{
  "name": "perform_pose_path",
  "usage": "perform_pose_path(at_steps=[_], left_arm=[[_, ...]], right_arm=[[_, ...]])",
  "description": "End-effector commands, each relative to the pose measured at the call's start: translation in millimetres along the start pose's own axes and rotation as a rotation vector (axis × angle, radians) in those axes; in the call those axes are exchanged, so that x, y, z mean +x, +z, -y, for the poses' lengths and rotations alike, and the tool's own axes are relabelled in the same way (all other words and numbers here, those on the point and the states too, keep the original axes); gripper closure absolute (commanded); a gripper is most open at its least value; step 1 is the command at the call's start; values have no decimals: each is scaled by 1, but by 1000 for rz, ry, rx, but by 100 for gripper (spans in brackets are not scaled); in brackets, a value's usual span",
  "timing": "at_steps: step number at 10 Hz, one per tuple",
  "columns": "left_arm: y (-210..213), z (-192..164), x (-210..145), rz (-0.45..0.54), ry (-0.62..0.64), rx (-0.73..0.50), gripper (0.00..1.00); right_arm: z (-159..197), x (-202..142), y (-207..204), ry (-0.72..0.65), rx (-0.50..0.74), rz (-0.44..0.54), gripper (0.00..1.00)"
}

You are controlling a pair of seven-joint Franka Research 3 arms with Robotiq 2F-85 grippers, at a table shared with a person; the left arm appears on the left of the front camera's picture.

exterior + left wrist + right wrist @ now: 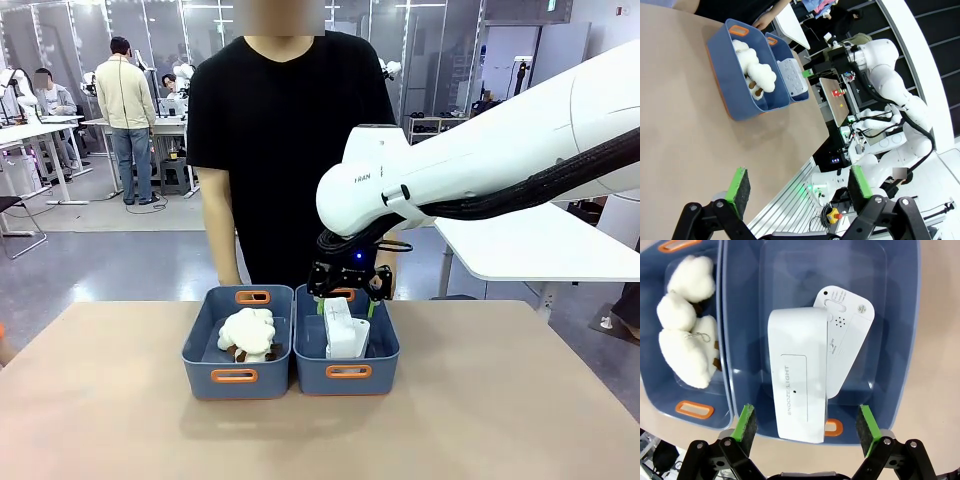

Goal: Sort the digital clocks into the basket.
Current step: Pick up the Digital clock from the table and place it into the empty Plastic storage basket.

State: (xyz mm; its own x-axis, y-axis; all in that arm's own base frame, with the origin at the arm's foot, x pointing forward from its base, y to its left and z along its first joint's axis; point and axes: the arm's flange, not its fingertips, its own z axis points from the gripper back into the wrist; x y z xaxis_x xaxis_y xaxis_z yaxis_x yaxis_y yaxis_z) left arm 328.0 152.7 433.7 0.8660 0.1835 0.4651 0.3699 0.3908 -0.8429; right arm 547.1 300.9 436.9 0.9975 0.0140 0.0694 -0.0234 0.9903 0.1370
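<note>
On the tan desk (500, 420), two white rounded plastic digital clocks (799, 380) lie in the blue-grey plastic basket (347, 373) — right tool (807, 425) above, fingers apart; left tool (799, 189) likewise apart.

Front view level across the table (100, 400) at the person (285, 150), right wrist view straight down, close over the basket (900, 340), left wrist view rolled, low, farther off, all sharing both bins
</note>
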Motion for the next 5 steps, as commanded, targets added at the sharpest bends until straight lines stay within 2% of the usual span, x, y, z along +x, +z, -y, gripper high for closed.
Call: perform_pose_path(at_steps=[1, 3, 4, 5], left_arm=[[1, 4, -1, -9, 10, 4, 0], [1, 4, -1, -9, 10, 4, 0], [1, 4, -1, -9, 10, 4, 0], [1, 4, -1, -9, 10, 4, 0]], right_arm=[[28, -19, 56, 55, 102, 41, 0], [77, -46, 100, 45, 272, 45, 0], [111, -57, 106, 3, 326, 43, 0], [160, -66, 108, -40, 442, -15, 0]])
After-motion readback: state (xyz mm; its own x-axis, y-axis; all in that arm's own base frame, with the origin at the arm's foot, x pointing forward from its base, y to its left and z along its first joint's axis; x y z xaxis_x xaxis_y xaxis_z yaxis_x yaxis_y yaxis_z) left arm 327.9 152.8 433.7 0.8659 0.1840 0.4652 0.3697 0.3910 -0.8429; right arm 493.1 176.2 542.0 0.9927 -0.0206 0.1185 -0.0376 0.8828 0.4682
